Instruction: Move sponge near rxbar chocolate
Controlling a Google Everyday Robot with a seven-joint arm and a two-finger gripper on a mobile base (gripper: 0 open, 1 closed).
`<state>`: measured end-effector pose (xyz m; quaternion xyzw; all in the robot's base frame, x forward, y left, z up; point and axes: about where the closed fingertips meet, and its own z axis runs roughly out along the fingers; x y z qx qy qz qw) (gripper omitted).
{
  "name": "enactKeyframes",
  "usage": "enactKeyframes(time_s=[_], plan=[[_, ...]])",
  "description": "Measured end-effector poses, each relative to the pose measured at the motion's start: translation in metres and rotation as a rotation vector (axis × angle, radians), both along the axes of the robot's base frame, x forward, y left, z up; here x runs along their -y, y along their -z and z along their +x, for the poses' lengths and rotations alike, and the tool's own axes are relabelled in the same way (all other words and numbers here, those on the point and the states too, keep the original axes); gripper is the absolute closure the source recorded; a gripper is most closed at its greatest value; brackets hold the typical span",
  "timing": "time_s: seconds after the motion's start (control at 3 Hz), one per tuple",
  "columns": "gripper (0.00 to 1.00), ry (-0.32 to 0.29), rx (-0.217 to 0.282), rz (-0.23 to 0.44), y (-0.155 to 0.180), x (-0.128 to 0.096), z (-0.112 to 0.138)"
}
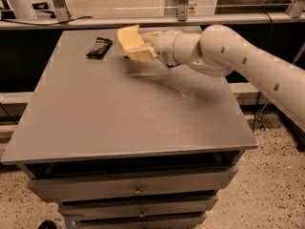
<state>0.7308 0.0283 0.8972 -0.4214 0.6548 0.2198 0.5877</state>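
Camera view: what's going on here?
The robot's arm reaches across the grey table from the right. Its claw is shut on the pale yellow sponge and holds it just above the far part of the tabletop. The rxbar chocolate lies flat near the far left corner, to the left of the sponge, with a gap between them. The sponge has not been set down yet.

A grey tabletop point(119, 123) fills the middle, with a pale scuffed patch point(188, 92) at five o'clock from the hand point(143, 46) near its far edge. Drawers point(138, 187) stack at six o'clock, speckled floor point(271, 190) at four.
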Motion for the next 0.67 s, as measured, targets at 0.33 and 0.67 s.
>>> enactKeyframes(time_s=[0.33, 0.67], plan=[[1.0, 0.014, -0.024, -0.045, 0.005, -0.009, 0.036], [1.0, 0.027, -0.057, -0.09, 0.019, -0.014, 0.061]])
